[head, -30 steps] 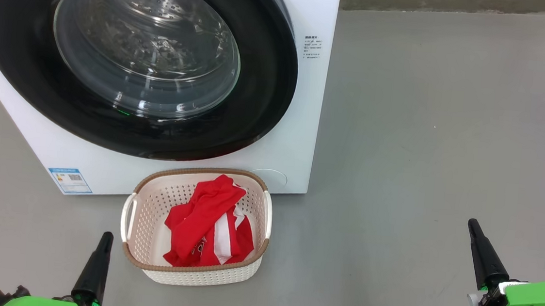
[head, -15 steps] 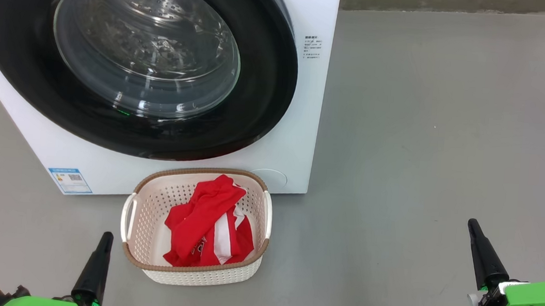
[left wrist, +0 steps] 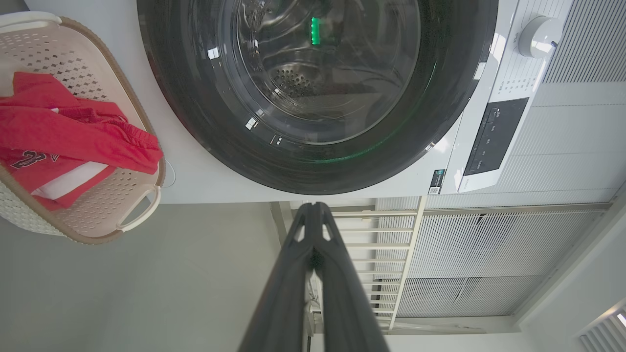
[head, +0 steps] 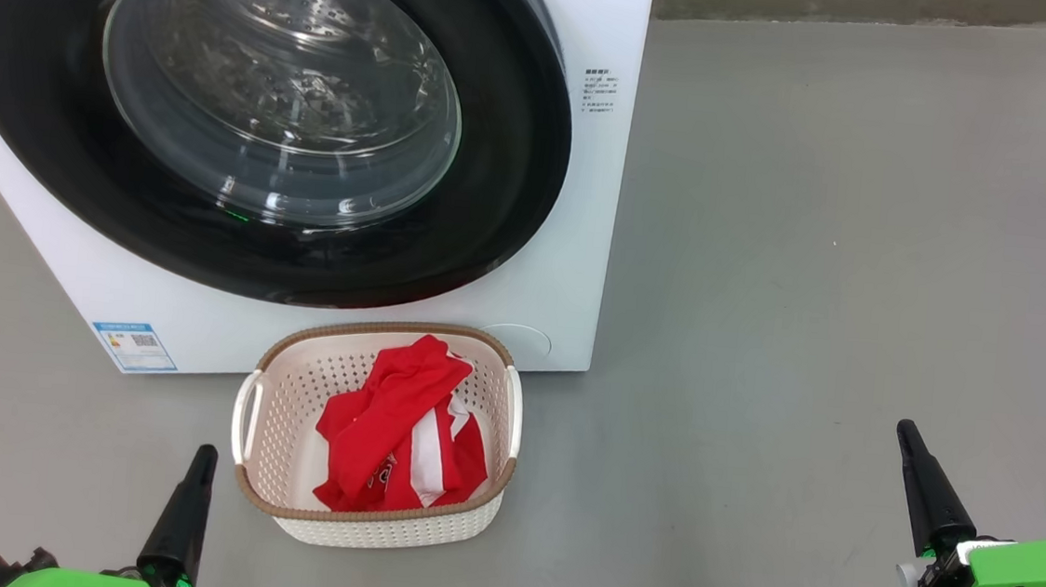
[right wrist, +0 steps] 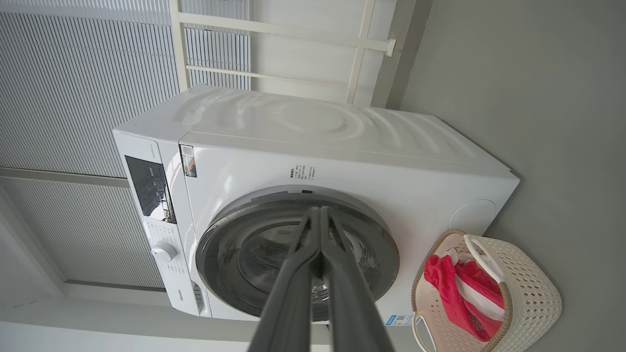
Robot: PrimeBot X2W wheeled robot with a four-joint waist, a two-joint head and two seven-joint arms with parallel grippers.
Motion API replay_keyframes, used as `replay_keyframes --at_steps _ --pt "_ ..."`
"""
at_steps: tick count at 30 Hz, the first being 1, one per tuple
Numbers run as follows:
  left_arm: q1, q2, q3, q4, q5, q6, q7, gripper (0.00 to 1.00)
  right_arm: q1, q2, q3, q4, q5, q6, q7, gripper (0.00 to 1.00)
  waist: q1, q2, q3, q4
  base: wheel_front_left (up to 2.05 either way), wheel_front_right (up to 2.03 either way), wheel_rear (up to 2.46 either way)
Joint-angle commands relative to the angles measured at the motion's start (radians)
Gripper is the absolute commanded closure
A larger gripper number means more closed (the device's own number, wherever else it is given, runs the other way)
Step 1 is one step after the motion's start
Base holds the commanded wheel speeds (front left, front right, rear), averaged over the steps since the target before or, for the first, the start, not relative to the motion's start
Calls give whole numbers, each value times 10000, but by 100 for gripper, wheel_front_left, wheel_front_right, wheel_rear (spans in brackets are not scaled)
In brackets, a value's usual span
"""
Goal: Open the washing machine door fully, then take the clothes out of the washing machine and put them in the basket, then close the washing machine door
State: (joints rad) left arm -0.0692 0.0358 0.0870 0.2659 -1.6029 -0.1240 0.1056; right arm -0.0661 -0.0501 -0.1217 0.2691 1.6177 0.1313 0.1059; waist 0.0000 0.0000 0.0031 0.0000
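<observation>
step: last one, looks done tbh | door (head: 266, 115): shut flush on washer (head: 574, 242) | clothes (head: 400, 428): in basket (head: 383, 530), floor (head: 815, 260), just in front of washer | left gripper (left wrist: 313, 215) + right gripper (right wrist: 320, 215): fingers together, empty, well back | next: maybe confirm latch

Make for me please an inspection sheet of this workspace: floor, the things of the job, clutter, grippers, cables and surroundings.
Surface: grey floor, smooth and bare around the job's things.
Washing machine: white, stands on the floor.
Washing machine door: looks shut against the front; steel drum visible through the glass, no red fabric inside.
Clothes: red and white, crumpled inside the basket.
Basket: upright on the floor just before the machine.
Clutter: nothing seen.
Left gripper: shut, holds nothing, near the basket's left side, apart from it.
Right gripper: shut, holds nothing, far to the basket's right.
Cables: nothing seen on the floor.
Surroundings: ribbed white panels and white frame behind the machine.
</observation>
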Motion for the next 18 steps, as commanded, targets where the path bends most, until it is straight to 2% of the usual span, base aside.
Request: replay_keyframes --at_steps 1,18 --pt "-388 145 268 -209 -57 -67 77 100 -413 -47 135 -247 -44 -6 27 100 0 0 0 0 0 0 0" --pt "-388 145 268 -209 -57 -67 76 100 -414 -37 120 -246 -57 -6 40 100 0 0 0 0 0 0 0"
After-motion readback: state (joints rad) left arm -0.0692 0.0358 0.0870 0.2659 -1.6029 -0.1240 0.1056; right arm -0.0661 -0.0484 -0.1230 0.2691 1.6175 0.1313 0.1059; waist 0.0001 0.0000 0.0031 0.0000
